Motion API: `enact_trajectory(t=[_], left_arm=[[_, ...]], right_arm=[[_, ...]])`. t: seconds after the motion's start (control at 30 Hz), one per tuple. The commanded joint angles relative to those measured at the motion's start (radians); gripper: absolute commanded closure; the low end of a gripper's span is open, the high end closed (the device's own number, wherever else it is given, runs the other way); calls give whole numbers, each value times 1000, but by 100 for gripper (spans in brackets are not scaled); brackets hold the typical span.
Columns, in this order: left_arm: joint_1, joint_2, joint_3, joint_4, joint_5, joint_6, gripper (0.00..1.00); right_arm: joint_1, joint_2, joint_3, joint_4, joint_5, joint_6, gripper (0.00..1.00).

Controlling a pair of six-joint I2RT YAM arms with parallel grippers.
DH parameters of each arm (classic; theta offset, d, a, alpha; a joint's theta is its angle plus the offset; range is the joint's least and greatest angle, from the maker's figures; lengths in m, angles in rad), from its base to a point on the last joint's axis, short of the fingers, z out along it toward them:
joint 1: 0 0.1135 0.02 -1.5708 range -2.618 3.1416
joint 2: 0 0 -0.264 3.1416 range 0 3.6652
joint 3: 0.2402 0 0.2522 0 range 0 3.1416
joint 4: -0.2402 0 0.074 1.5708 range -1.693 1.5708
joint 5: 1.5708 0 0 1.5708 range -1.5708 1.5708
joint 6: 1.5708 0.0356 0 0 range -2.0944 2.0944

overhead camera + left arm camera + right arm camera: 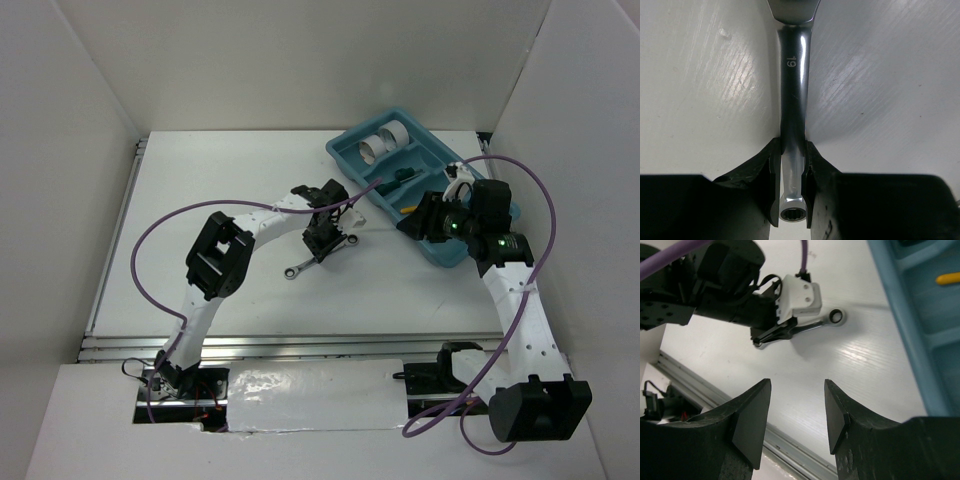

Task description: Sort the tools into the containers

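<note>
Teal-blue plastic of the tray (342,153) is seen to hold most of the tools. Both tape rolls (383,143) are stood in the far compartment and a green-handled screwdriver (405,176) is laid in a middle one. A yellow handle (947,278), judged to be the pliers, is glimpsed further along. A second screwdriver cannot be made out. Only the silver combination wrench (792,100) is found on the desk (200,200), near the tray, so the task is judged nearly done. The left claw (793,165) is clenched on its shank near the ring end, with no lift shown yet. The right claw (797,415) is held released and empty by the tray's near end. The number 19 (789,62) is read on the shank; no brand is legible.
</note>
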Motion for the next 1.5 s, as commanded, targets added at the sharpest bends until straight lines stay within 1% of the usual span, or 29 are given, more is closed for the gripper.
enact_trajectory(t=[0.0, 0.03, 0.07, 0.1, 0.13, 0.17, 0.23, 0.33, 0.47, 0.53, 0.63, 0.77, 0.83, 0.97, 1.03, 1.27, 1.4, 1.47], left_arm=[[24, -13, -27, -5, 53, -33, 100], [31, -35, -29, 4, 107, -46, 100], [44, -84, -35, 15, 136, -58, 100], [52, -109, -40, 48, 164, -88, 100], [60, -130, -44, 62, 213, -107, 100], [69, -168, -43, 70, 230, -122, 100], [78, -196, -37, 90, 268, -162, 100], [83, -233, -21, 99, 301, -220, 100], [84, -273, -40, 124, 321, -240, 100], [86, -281, -47, 126, 324, -245, 100], [89, -293, -53, 133, 330, -256, 100], [90, -302, -57, 141, 366, -262, 100], [90, -307, -54, 144, 373, -270, 100], [90, -310, -52, 149, 382, -274, 100], [89, -308, -53, 150, 388, -279, 100], [87, -325, -55, 159, 413, -290, 100], [84, -342, -70, 167, 431, -297, 100], [78, -350, -80, 175, 436, -303, 100]], right_arm=[[58, -2, -14, 122, -4, 69, 45], [64, -2, -19, 132, -4, 79, 45], [70, 4, -22, 144, -2, 91, 42], [79, 5, -35, 167, -8, 112, 38], [82, 8, -39, 179, -16, 123, 30], [87, 21, -42, 185, -25, 132, 27], [107, 36, -39, 193, -31, 166, 19], [127, 76, -36, 202, -19, 233, 16], [142, 159, -45, 204, 1, 370, 16], [148, 194, -60, 231, -17, 420, 16], [170, 235, -97, 299, -43, 545, 16], [207, 298, -112, 346, -50, 626, 16], [230, 335, -111, 368, -51, 667, 18], [262, 390, -92, 393, -47, 720, 24], [271, 419, -82, 409, -39, 743, 25], [288, 510, 4, 383, 30, 737, 29], [299, 542, 59, 365, 79, 741, 35], [302, 561, 78, 353, 102, 744, 39]])
